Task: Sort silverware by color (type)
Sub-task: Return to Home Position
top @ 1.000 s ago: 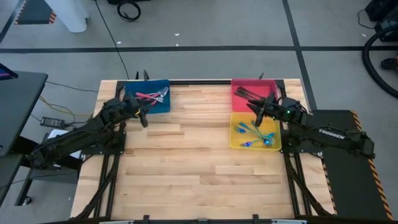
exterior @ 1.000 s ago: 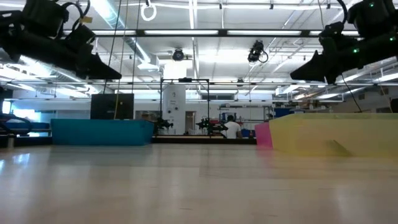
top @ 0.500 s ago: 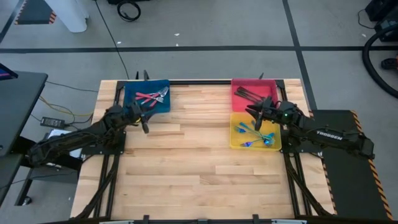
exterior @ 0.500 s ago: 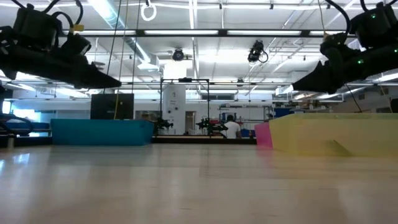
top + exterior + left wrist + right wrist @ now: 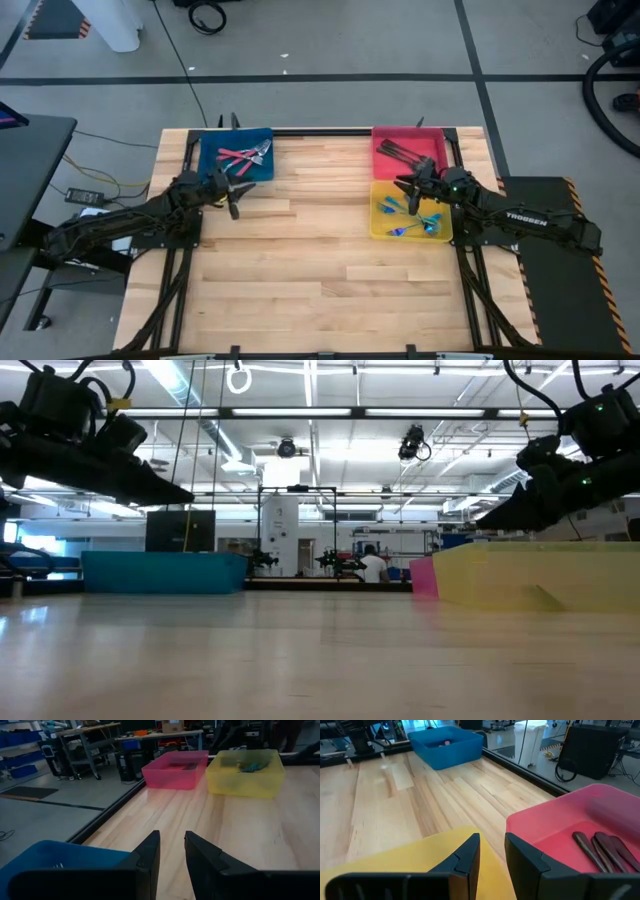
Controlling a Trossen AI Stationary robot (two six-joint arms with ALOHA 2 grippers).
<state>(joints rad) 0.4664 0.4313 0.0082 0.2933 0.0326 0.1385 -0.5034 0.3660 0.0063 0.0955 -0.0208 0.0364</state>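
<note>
Pink-handled forks (image 5: 245,155) lie in the blue tray (image 5: 212,148) at the far left. Dark metal forks (image 5: 400,150) lie in the red tray (image 5: 408,130) and also show in the right wrist view (image 5: 600,850). Blue-handled forks (image 5: 410,215) lie in the yellow tray (image 5: 440,237). My left gripper (image 5: 235,192) hangs part open and empty above the table by the blue tray's near right corner. My right gripper (image 5: 403,185) hangs part open and empty above the seam between the red and yellow trays. Only a narrow slit shows between each pair of fingers (image 5: 172,845) (image 5: 492,850).
The wooden table (image 5: 300,270) lies bare between and in front of the trays. The red tray (image 5: 175,770) and yellow tray (image 5: 245,775) stand side by side at the far right. Black frame rails run along the table's edges. A person (image 5: 375,567) is far off in the room behind.
My right gripper has come down and gone a little toward the table's left, over the seam between the red and yellow trays. My left gripper has sunk slightly by the blue tray's corner. The forks lie as before.
</note>
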